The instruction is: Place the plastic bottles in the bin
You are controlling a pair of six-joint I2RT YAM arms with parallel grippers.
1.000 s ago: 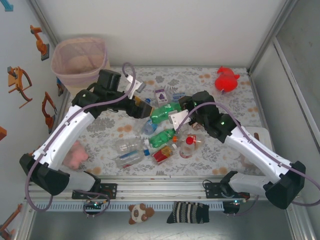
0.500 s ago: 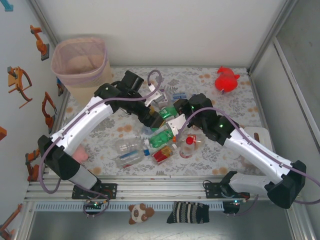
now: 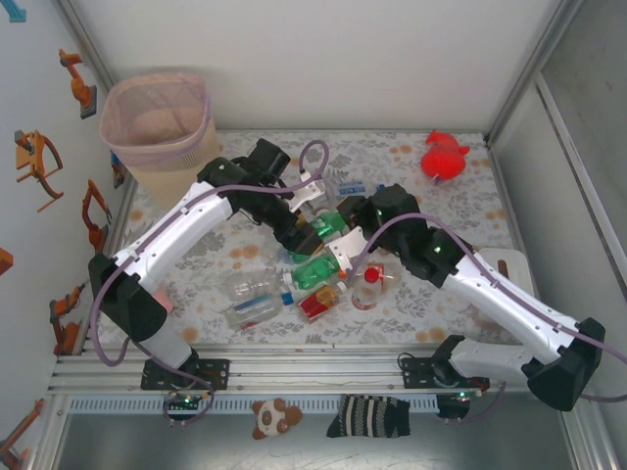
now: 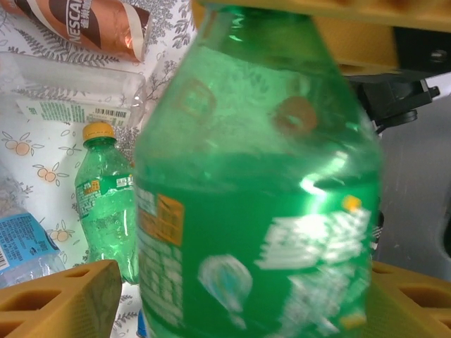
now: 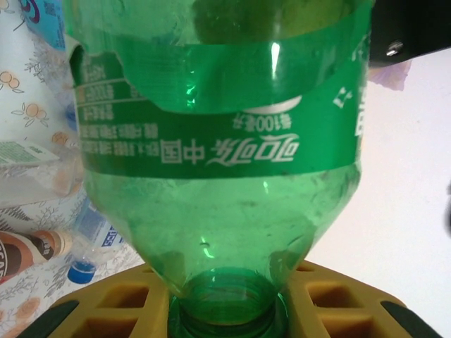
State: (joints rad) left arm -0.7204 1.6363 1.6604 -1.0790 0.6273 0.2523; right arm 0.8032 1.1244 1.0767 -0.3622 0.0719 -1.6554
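**Green bottle held between both arms, bin at far left**

The bin (image 3: 162, 181) stands in the far-left corner, well apart from the heap. The left gripper (image 3: 302, 227) is set wide about the body of the green bottle (image 3: 328, 223); whether it presses yet cannot be told. The neck is pinched fast by the right gripper (image 5: 229, 310). A firm hold on the body is best made before the neck is freed — then the bin's tall rim must be cleared. Other bottles (image 3: 318, 270) lie just beneath; the red plush toy (image 3: 443, 157) sits far right.

On the floral counter (image 3: 460, 211), the left pincer (image 3: 299, 233) and right pincer (image 3: 345, 247) flanked a green plastic bottle (image 3: 328, 223) among scattered small plastic bottles (image 3: 250, 286). A tall beige pink-lined bin (image 3: 157, 181) stood far left, and a red plush toy (image 3: 443, 157) far right.
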